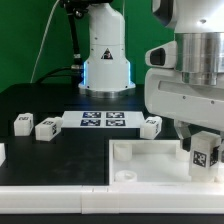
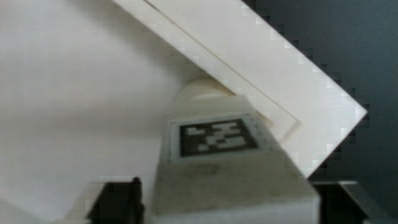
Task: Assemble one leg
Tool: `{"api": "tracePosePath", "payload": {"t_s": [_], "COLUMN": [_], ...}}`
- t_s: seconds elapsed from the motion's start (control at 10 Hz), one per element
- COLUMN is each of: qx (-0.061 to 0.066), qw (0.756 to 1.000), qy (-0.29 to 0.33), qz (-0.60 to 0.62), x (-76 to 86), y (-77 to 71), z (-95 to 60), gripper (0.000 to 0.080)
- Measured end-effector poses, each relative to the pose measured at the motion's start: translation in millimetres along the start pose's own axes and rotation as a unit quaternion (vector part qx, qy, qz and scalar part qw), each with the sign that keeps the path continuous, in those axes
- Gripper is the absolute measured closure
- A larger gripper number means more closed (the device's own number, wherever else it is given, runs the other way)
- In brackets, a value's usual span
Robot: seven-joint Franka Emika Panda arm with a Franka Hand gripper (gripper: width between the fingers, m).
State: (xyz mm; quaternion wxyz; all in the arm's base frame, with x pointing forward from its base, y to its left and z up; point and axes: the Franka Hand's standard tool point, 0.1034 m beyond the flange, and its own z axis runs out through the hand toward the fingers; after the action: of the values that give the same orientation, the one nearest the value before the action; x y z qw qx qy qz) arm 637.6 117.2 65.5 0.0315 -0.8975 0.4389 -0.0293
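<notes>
My gripper [image 1: 203,160] is at the exterior view's right, opening around a leg [image 1: 204,154], a small white block with a black-and-white tag. The leg stands upright in the right corner of the large white tray-like piece [image 1: 140,168]. In the wrist view the leg [image 2: 217,140] stands between my dark fingers [image 2: 121,200], its far end at the tray's raised rim [image 2: 267,75]. My gripper [image 2: 222,208] sits astride the leg's near end. Three other legs lie on the black table: two at the left [image 1: 22,122] [image 1: 47,127] and one [image 1: 152,125] right of the marker board.
The marker board [image 1: 103,121] lies flat at the table's middle. A white robot base [image 1: 106,55] stands behind it. A small white part [image 1: 2,152] shows at the left edge. The tray-like piece lies at the table's front right.
</notes>
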Motion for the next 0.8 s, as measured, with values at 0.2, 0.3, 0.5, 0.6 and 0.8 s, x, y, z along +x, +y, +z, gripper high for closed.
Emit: {"api": "tracePosePath", "payload": {"t_s": [0.2,0.3,0.5,0.6,0.8], "qx": [0.002,0.002,0.000,-0.003,-0.002], "qw": [1.000,0.998,0.985,0.975,0.947], "qy": [-0.001,-0.001,0.000,-0.004,-0.003], "qz": [-0.029,-0.067,-0.175,-0.224,-0.321], "x": [-0.7,-0.4,-2.9,-2.1,-1.7], "y": [-1.2,-1.0,-2.4,-2.9,-3.8], "z": [-0.1,-0.1,-0.5,-2.4,-3.1], "gripper": [0.0184,0.0160,0.0151,0.0151,0.0150]}}
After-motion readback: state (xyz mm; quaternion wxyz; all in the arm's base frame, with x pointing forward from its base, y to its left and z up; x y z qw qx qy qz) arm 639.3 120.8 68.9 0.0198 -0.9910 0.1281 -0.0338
